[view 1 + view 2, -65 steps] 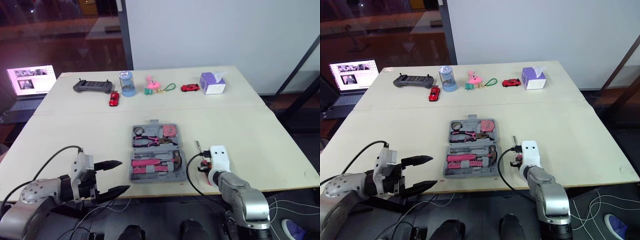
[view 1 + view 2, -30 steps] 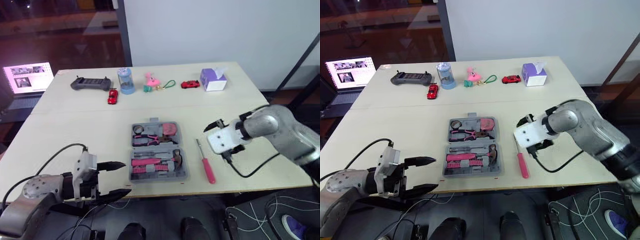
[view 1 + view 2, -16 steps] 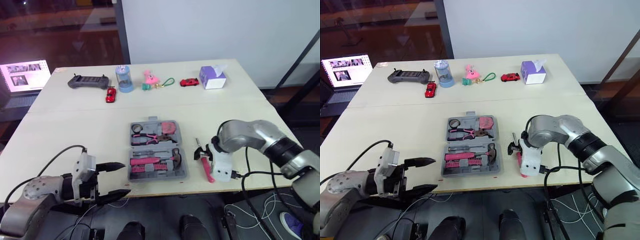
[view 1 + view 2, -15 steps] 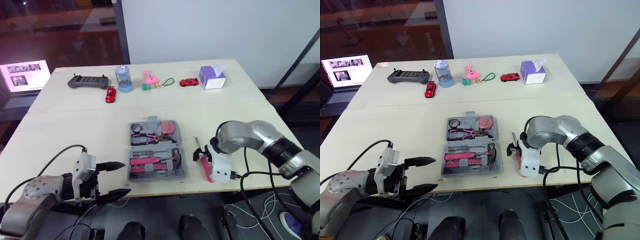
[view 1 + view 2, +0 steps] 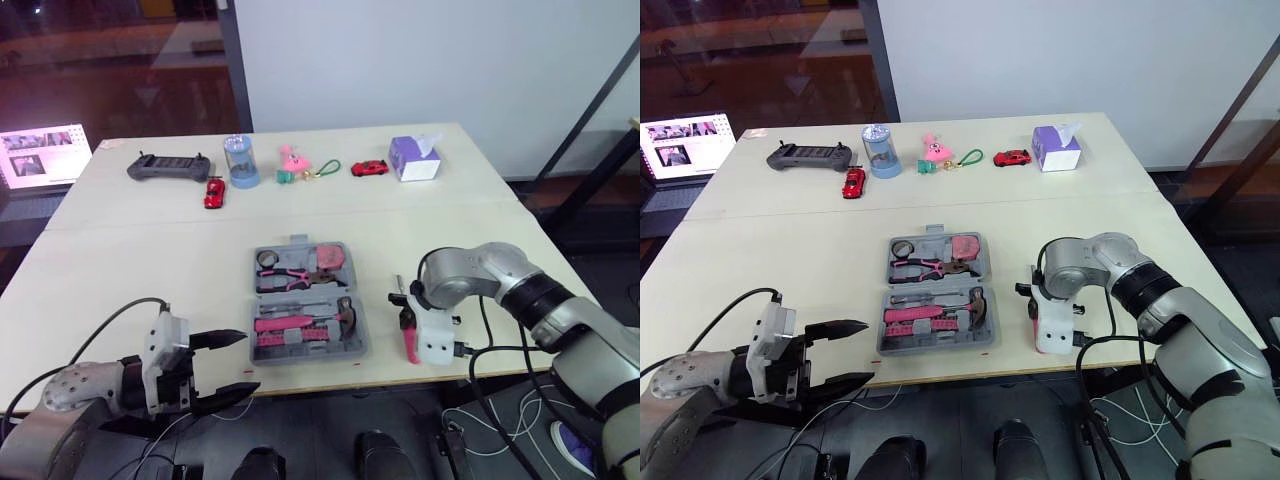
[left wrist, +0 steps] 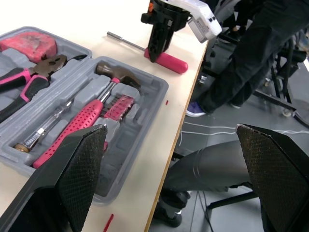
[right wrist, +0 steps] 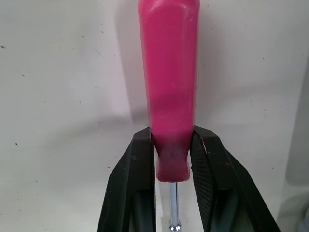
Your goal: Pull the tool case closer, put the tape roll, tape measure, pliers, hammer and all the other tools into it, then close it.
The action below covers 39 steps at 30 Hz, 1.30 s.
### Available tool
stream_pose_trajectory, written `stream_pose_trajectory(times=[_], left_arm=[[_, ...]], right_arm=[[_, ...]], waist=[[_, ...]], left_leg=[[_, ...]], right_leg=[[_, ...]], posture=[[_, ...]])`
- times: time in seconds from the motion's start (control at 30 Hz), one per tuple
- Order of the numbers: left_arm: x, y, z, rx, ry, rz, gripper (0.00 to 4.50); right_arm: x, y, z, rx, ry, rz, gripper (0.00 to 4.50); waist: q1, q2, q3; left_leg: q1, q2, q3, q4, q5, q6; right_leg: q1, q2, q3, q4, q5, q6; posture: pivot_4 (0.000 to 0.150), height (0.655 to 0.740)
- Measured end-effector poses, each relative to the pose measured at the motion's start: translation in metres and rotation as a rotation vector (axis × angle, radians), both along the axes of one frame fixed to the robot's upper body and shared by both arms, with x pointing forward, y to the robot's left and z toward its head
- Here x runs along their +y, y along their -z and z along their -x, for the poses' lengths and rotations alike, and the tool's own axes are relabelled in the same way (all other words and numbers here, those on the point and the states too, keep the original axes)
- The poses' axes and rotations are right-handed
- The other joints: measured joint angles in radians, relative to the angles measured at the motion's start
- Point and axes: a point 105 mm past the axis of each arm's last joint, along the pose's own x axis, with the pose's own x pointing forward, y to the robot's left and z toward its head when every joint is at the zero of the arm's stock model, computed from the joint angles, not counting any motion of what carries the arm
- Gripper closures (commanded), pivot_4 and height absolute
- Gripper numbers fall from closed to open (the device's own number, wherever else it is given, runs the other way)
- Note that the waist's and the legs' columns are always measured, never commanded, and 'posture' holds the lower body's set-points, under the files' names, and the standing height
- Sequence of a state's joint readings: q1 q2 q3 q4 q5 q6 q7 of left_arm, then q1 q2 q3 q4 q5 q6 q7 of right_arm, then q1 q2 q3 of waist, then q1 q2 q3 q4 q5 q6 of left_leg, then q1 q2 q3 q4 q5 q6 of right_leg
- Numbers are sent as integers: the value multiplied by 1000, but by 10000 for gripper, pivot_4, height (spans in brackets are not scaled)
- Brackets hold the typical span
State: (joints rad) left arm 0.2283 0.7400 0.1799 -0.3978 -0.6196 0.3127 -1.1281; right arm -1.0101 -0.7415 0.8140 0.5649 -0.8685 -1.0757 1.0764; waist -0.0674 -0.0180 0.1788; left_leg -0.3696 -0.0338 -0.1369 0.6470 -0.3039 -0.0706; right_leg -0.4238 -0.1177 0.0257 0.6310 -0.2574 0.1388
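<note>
- The right gripper (image 7: 172, 137) clenches the pink handle of a screwdriver (image 7: 169, 72) at the end nearest its steel shaft. The tool lies flat on the surface, just beside the right side of the open tool case (image 5: 300, 352), close to the near edge.
- The case holds the hammer (image 6: 118, 72), pliers (image 5: 290, 277) and pink tape measure (image 5: 336, 258) in its moulded slots.
- The left gripper (image 5: 250, 362) hangs released, fingers spread, just off the near edge, left of the case.
- Step in hand, by appearances: collecting what looks like the last loose tool. The next move calls for lifting it clear, turning it around and setting it down on the table right of the case.
</note>
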Motion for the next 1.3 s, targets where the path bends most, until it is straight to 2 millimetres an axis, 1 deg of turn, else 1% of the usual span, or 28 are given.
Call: stream_pose_trajectory(times=[0.1,0.2,0.3,0.33,0.4,0.43,0.47,0.5,0.57,0.63,0.7,0.77,0.83,0.9,0.97,1.0,1.07,1.17,1.23,1.3], left_arm=[[0,0,0,-5,-1,0,0],[0,-2,-1,-17,0,1,0],[1,-4,-6,-34,-2,2,0],[1,-5,-7,-37,-4,4,0],[1,-3,-9,-36,-8,1,0],[1,-2,-10,-36,-10,2,0],[-1,-3,-12,-42,-6,8,0],[-2,-2,-12,-42,-9,16,0],[-4,1,-13,-37,-4,28,0],[-7,1,-14,-47,4,31,0],[-7,-2,-14,-77,18,24,0],[-7,-4,-17,-99,27,24,0],[-8,-9,-19,-127,38,26,0],[-9,-12,-21,-141,46,27,0],[-9,-15,-23,-153,56,29,0],[-9,-15,-22,-153,59,29,0],[-9,-13,-22,-146,63,32,0],[-10,-14,-22,-147,68,40,0],[-11,-14,-23,-150,67,46,0],[-12,-15,-24,-155,67,55,0]], right_arm=[[2,-1,-4,-11,-8,-11,40065],[8,-7,-14,-35,7,-51,40065],[17,-23,-21,-64,33,-117,40065],[20,-32,-25,-76,81,-156,40065],[22,-58,-29,-88,221,-258,40065],[21,-65,-29,-84,265,-280,40065],[14,-77,-22,-38,440,-329,40065],[12,-86,-15,16,558,-366,40065],[14,-111,8,184,822,-465,40065],[21,-130,21,283,969,-545,40065],[17,-137,27,363,1163,-597,40065],[10,-136,25,421,1378,-645,40065],[3,-133,20,447,1549,-689,40065],[-1,-134,14,512,1756,-749,40065],[-2,-130,9,598,1985,-801,40065],[-3,-124,5,632,2077,-807,40065],[-6,-106,-11,667,2271,-849,40065],[-23,-77,-28,580,2516,-890,40065],[-31,-63,-33,527,2618,-920,40065],[-38,-47,-34,472,2702,-925,40065]], waist=[[-4,0,0],[-3,1,1],[0,6,3],[4,6,4],[11,7,4],[12,7,4],[24,8,5],[29,10,6],[35,12,7],[32,12,7],[34,12,7],[37,12,7],[43,12,7],[45,12,7],[48,12,7],[49,12,7],[48,11,6],[55,11,6],[55,11,6],[51,11,6]], left_leg=[[0,0,0,0,0,0],[0,0,0,0,0,-1],[-3,0,0,0,1,-2],[-4,0,0,0,1,-2],[-4,-1,0,0,1,-2],[-5,-1,0,0,1,-2],[-5,-1,-1,0,1,-2],[-6,-1,-1,1,1,-1],[-6,-1,-2,1,0,0],[-4,-1,-2,1,-2,4],[-4,-1,-2,1,-2,4],[-5,-1,-2,2,-2,4],[-5,-1,-1,2,-2,3],[-5,-1,-1,1,-1,2],[-5,-1,-1,1,0,1],[-5,-1,-1,1,0,1],[-5,-1,0,2,0,1],[-7,-2,0,1,1,-2],[-7,-2,-1,1,2,-3],[-7,-2,0,2,2,-3]], right_leg=[[0,0,0,0,0,0],[-1,0,0,1,0,-1],[-3,0,0,0,0,0],[-3,0,0,0,0,0],[-3,-1,0,-1,0,0],[-3,-1,0,-1,0,0],[-3,-1,0,-1,0,0],[-3,-1,0,-1,0,0],[-3,-2,0,-1,0,0],[-3,-1,-1,0,0,0],[-3,-1,-1,1,0,0],[-3,-2,-1,1,1,0],[-3,-2,-1,0,1,0],[-4,-2,-1,0,1,0],[-4,-2,-1,0,1,0],[-4,-2,-1,0,1,0],[-4,-2,-1,0,1,-1],[-6,-2,-1,1,2,-1],[-6,-2,-1,0,2,0],[-6,-2,-1,0,2,0]], posture=[[1500,7400],[1500,7400],[1500,7400],[1500,7400],[1500,7400],[1500,7400],[1500,7400],[1500,7400],[1500,7400],[1500,7400],[1500,7400],[1500,7400],[1500,7400],[1500,7400],[1500,7400],[1500,7400],[1500,7400],[1500,7400],[1500,7400],[1500,7400]])
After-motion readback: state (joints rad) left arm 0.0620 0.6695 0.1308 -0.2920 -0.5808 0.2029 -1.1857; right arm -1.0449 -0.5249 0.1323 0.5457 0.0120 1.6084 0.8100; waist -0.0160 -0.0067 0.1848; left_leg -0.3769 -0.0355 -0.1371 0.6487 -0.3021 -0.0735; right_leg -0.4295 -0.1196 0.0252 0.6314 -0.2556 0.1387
